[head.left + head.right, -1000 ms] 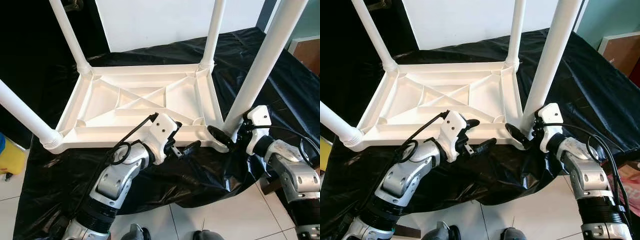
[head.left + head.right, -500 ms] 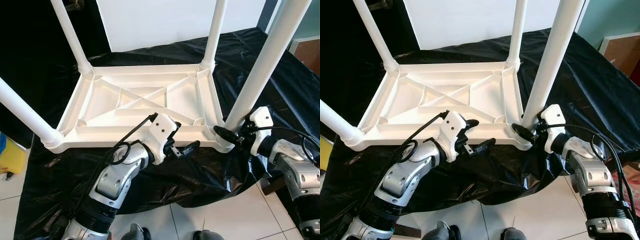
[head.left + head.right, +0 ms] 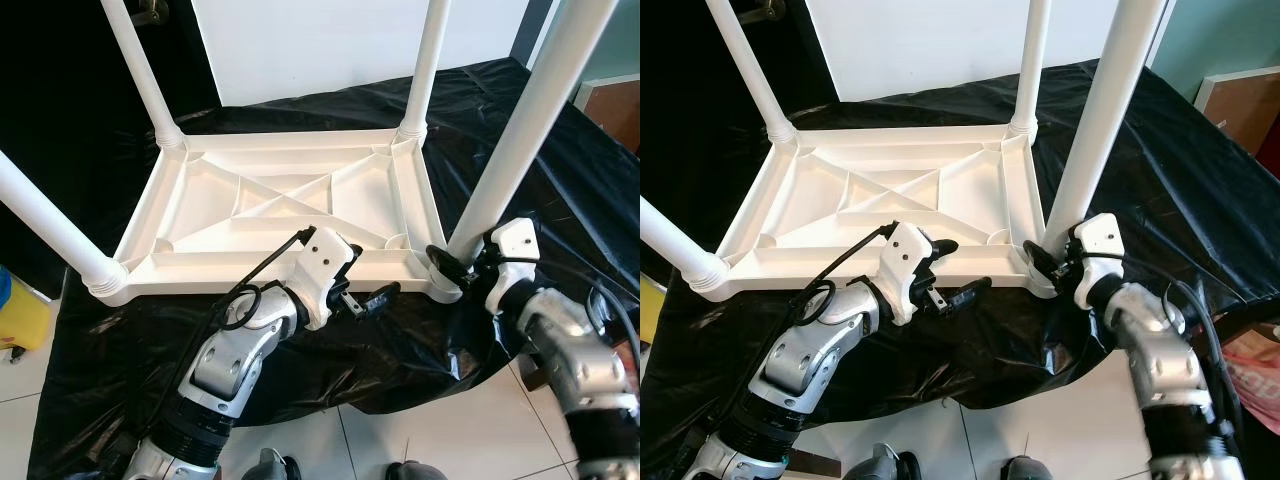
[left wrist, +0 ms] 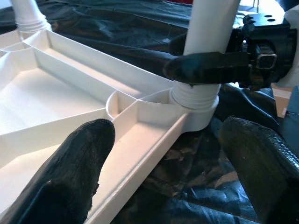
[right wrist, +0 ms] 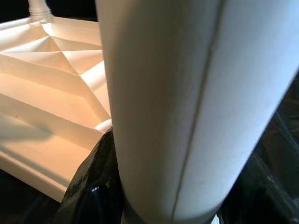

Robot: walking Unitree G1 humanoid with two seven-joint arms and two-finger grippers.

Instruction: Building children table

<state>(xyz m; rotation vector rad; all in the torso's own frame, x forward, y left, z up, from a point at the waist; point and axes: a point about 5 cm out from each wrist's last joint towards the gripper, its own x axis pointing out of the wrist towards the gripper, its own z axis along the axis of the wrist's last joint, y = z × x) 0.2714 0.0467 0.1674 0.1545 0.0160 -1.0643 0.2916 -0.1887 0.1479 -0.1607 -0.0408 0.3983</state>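
White table (image 3: 290,195) and legs (image 3: 505,150); glossy black sheet (image 3: 420,340); my arms silver, fingers (image 4: 205,67) black; yellow bin (image 3: 20,315).

A crinkled black plastic sheet (image 3: 560,180) covers the ground; pale floor tiles (image 3: 440,440) show near, a white wall panel (image 3: 320,45) far.

White table (image 3: 290,205) upside down, four legs up
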